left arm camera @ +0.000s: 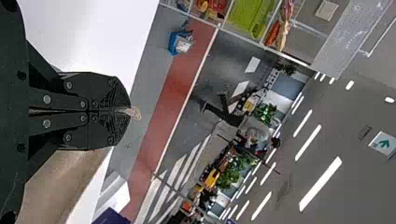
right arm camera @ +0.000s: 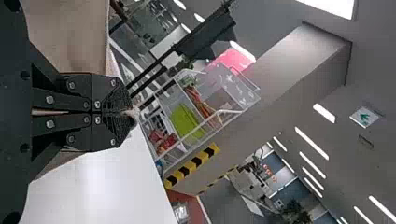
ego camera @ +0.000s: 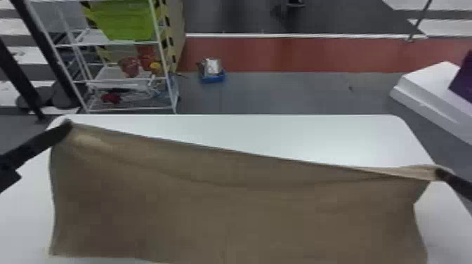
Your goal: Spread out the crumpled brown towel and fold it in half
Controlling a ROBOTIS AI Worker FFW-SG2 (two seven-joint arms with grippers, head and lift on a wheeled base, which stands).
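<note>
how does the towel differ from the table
The brown towel sags and creases, while the table is flat. The towel is brown; the table is white. The towel hangs from the left hand and right hand, whereas the table lies below it. Both are broad.

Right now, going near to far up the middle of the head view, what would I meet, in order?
Towel, table, grey floor, red strip, white line, dark floor.
</note>
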